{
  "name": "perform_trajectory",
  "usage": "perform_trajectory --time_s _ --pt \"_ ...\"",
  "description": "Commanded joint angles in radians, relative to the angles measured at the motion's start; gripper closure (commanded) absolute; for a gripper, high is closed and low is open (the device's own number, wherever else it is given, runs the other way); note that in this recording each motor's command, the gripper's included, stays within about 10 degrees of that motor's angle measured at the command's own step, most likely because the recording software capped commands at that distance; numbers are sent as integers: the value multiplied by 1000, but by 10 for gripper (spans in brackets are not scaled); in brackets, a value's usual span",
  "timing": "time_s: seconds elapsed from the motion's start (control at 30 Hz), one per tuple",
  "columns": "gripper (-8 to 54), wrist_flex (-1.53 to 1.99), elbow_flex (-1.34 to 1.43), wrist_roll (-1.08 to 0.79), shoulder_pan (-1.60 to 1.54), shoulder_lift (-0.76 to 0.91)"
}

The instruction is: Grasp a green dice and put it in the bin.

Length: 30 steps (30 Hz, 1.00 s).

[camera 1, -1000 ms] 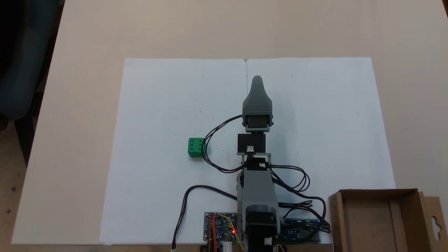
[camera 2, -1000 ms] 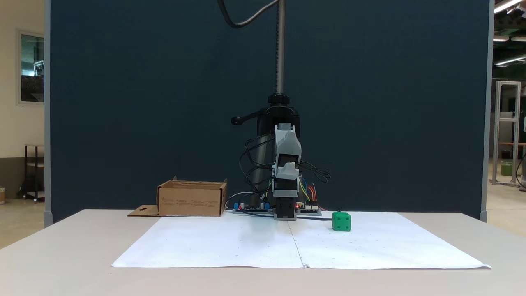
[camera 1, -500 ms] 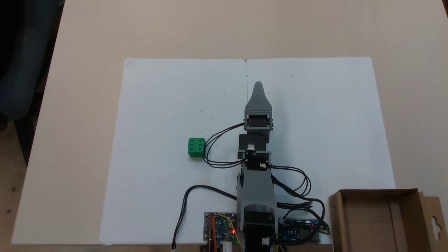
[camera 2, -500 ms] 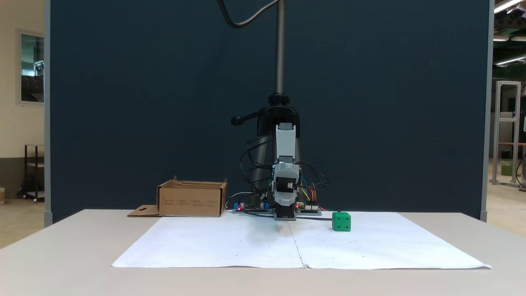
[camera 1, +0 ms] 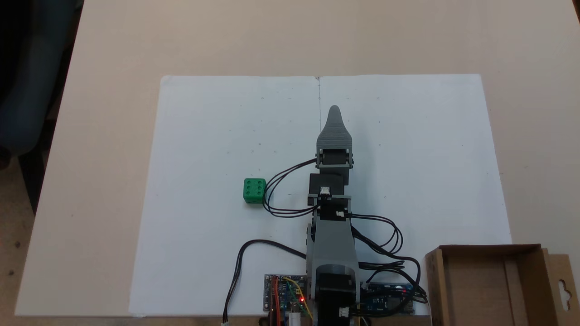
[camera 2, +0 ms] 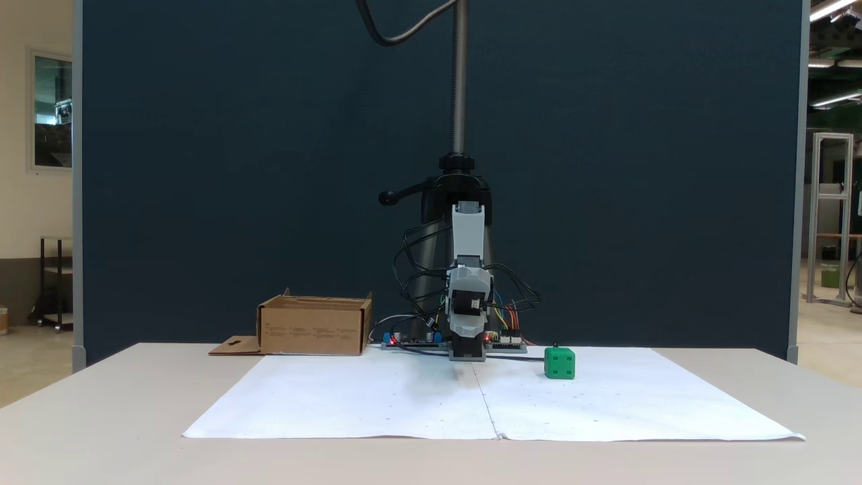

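Black cables [camera 1: 272,190] loop beside the green dice [camera 1: 253,190] — gripper [camera 1: 334,111] well apart, jaw state untellable.

Lab, bare circuit boards [camera 1: 285,299], partition [camera 2: 269,168]

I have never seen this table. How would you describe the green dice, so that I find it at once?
Start from the big white paper sheet on the beige table. In the top-down fixed view, the green dice sits on this sheet, left of the grey arm, beside its looping black cables. It is the single bright green thing, a small cube with round pips.
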Motion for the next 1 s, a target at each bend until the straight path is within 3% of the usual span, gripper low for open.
perform_trajectory --time_s 0.0,0.97 --pt "33 -28 71 -15 14 109" --pt "22 -23 71 -14 17 109"
